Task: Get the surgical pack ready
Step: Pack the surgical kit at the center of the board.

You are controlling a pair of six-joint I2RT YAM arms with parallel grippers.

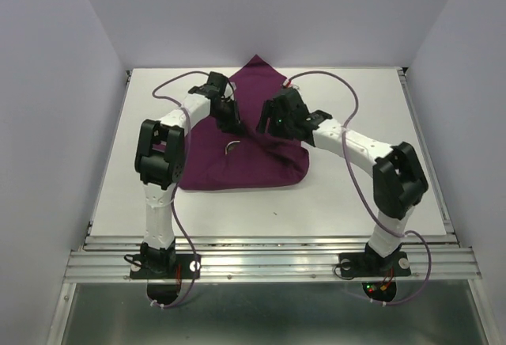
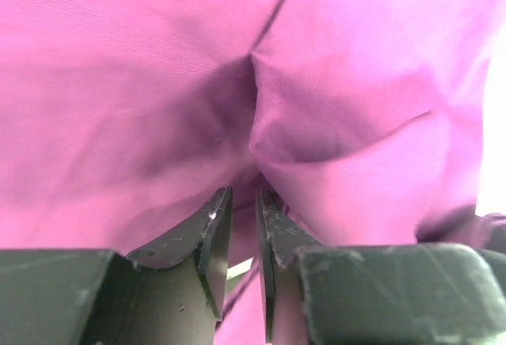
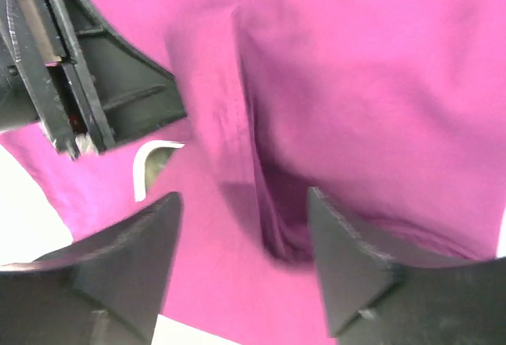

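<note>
The surgical pack shows as a dark purple cloth (image 1: 237, 167) folded into a bundle in the middle of the white table, one point reaching toward the back. A shiny curved rim, a corner of the steel tray (image 1: 233, 145), peeks out of the folds; it also shows in the right wrist view as the tray corner (image 3: 146, 167). My left gripper (image 1: 235, 123) is on top of the cloth (image 2: 118, 84), its tips (image 2: 243, 195) a narrow gap apart at a raised crease. My right gripper (image 1: 269, 127) stands wide open (image 3: 245, 199) astride a fold of the cloth (image 3: 379, 84), gripping nothing.
The left gripper's body (image 3: 79, 68) hangs close to the left of the right one, the two nearly meeting over the bundle. Bare white table (image 1: 356, 195) surrounds the cloth, with metal rails along the near edge (image 1: 269, 262) and white walls behind and at both sides.
</note>
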